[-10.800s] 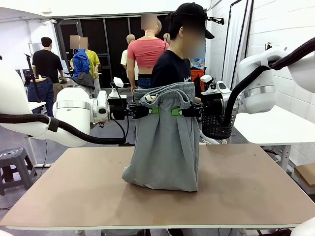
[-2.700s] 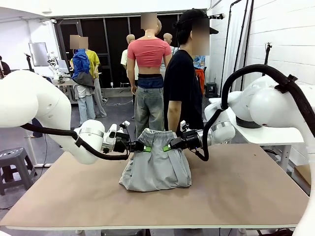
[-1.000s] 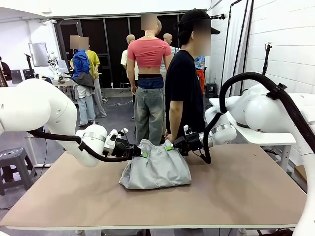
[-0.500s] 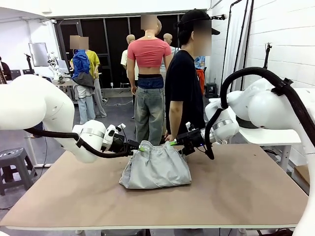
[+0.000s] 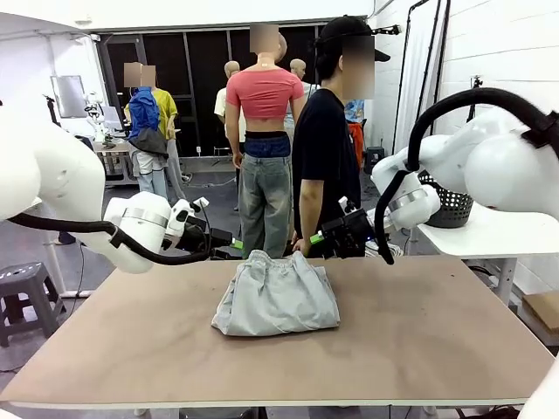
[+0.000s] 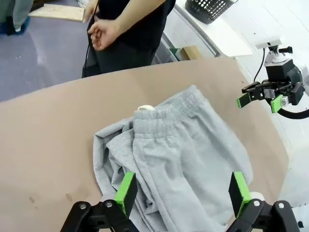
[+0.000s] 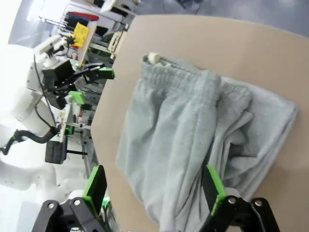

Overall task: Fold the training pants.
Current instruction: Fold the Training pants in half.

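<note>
The training pants (image 5: pixel 276 298) lie as a folded light grey bundle in the middle of the table, waistband at the far side. My left gripper (image 5: pixel 234 245) hovers open just left of the waistband, holding nothing. My right gripper (image 5: pixel 320 237) hovers open just right of it, also holding nothing. In the left wrist view the pants (image 6: pixel 179 151) lie beyond my open left gripper (image 6: pixel 182 195), with the right gripper (image 6: pixel 263 97) farther off. The right wrist view has the pants (image 7: pixel 193 130) beyond my open right gripper (image 7: pixel 153 186).
A person in black stands at the table's far edge, hands (image 6: pixel 103 34) held near the body. The brown table (image 5: pixel 437 336) has bare room on all sides of the pants. A black basket (image 5: pixel 451 206) sits on a white side table to the right.
Both grippers opened, let go of the waistband and drew back and up from it. The pants now rest flat on the table.
</note>
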You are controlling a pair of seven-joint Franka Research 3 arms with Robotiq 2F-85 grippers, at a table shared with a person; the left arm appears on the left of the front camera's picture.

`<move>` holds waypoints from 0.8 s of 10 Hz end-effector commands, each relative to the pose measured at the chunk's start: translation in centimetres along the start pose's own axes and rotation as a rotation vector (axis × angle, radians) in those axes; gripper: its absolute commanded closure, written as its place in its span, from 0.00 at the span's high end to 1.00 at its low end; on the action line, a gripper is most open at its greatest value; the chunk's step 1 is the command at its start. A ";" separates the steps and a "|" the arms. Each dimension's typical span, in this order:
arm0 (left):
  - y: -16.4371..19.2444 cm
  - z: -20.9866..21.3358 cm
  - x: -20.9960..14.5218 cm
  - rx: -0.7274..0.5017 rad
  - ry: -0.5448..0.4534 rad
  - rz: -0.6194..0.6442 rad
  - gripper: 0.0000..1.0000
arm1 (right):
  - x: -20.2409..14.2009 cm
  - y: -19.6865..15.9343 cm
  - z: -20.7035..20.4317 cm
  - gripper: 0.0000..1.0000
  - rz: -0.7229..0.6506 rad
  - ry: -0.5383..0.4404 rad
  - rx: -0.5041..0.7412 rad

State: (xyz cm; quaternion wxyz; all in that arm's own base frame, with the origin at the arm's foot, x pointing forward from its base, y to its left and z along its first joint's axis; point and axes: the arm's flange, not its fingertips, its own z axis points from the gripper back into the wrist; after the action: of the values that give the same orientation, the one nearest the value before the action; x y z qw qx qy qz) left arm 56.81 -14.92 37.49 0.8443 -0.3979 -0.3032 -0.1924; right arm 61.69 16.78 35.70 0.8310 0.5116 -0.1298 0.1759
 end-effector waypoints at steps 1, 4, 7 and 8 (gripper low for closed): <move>-1.7 1.9 -0.5 0.009 -0.018 -0.034 1.00 | -1.5 1.6 1.0 1.00 0.045 -0.008 -0.023; -1.9 2.0 0.5 0.002 -0.021 -0.027 1.00 | -0.2 1.6 1.1 1.00 0.018 -0.009 -0.006; -1.9 2.0 0.5 0.002 -0.021 -0.027 1.00 | -0.2 1.6 1.1 1.00 0.018 -0.009 -0.006; -1.9 2.0 0.5 0.002 -0.021 -0.027 1.00 | -0.2 1.6 1.1 1.00 0.018 -0.009 -0.006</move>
State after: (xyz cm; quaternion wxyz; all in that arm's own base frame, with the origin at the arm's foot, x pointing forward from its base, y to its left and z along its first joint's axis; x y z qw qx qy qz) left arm 54.95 -14.51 39.88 0.8381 -0.3976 -0.3152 -0.2003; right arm 60.56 16.34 37.42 0.8303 0.5085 -0.1384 0.1814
